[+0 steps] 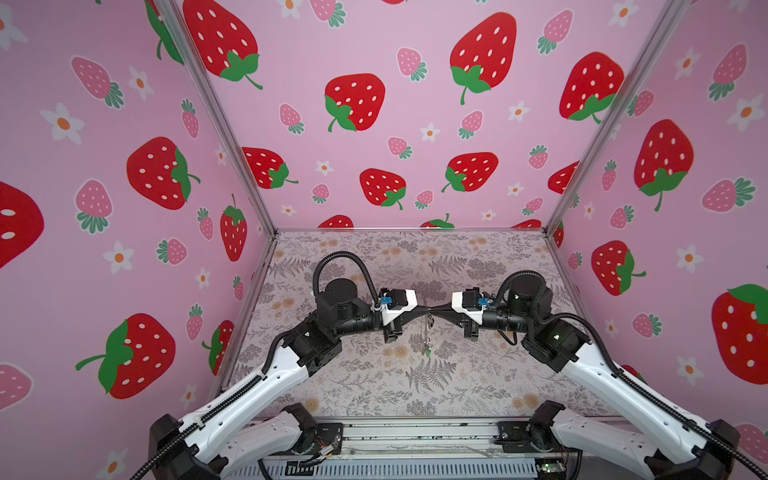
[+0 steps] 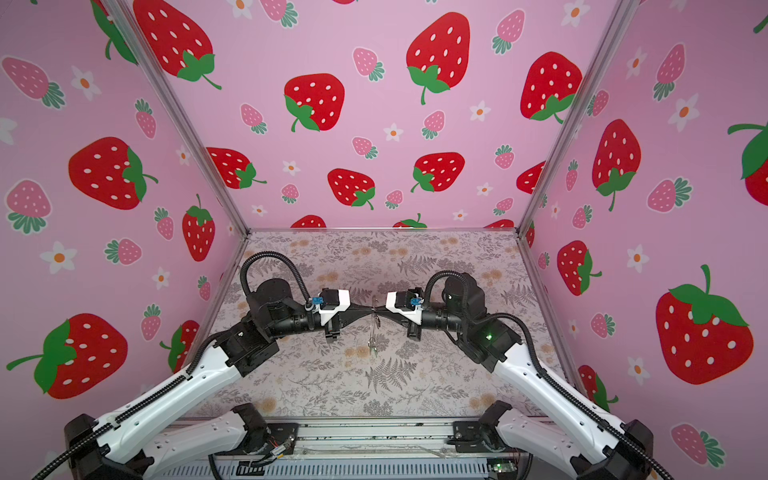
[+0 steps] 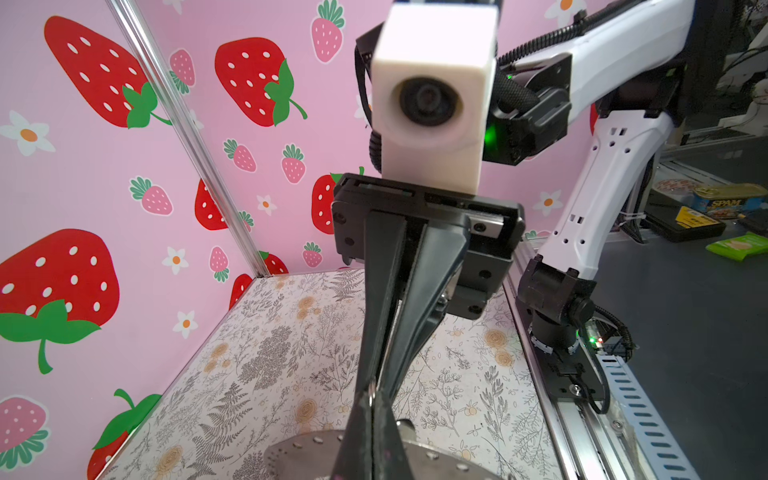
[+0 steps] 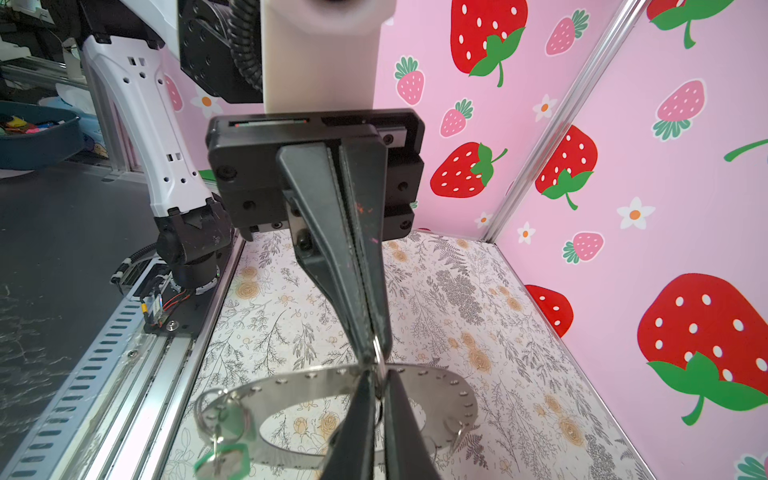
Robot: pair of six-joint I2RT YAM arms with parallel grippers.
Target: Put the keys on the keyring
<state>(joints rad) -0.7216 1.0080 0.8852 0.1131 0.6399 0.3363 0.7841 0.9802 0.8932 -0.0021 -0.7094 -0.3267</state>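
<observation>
The keyring (image 4: pixel 307 386) is a flat grey metal ring held in the air above the middle of the table. In both top views it hangs edge-on (image 1: pixel 424 330) (image 2: pixel 371 328). My left gripper (image 1: pixel 424 308) (image 3: pixel 372 395) is shut on its upper rim. My right gripper (image 1: pixel 436 309) (image 4: pixel 376 376) meets it tip to tip, its jaws nearly together on a small wire loop (image 4: pixel 379 353) at that rim. A green key (image 4: pixel 224 459) (image 1: pixel 427 352) dangles from another wire loop at the ring's low edge. Only part of the ring (image 3: pixel 299 455) shows in the left wrist view.
The floral table (image 1: pixel 374 386) lies below, boxed in by pink strawberry walls on three sides. An aluminium rail (image 1: pixel 415 432) with both arm bases runs along the front edge. A spare wire loop (image 4: pixel 457 432) hangs on the ring.
</observation>
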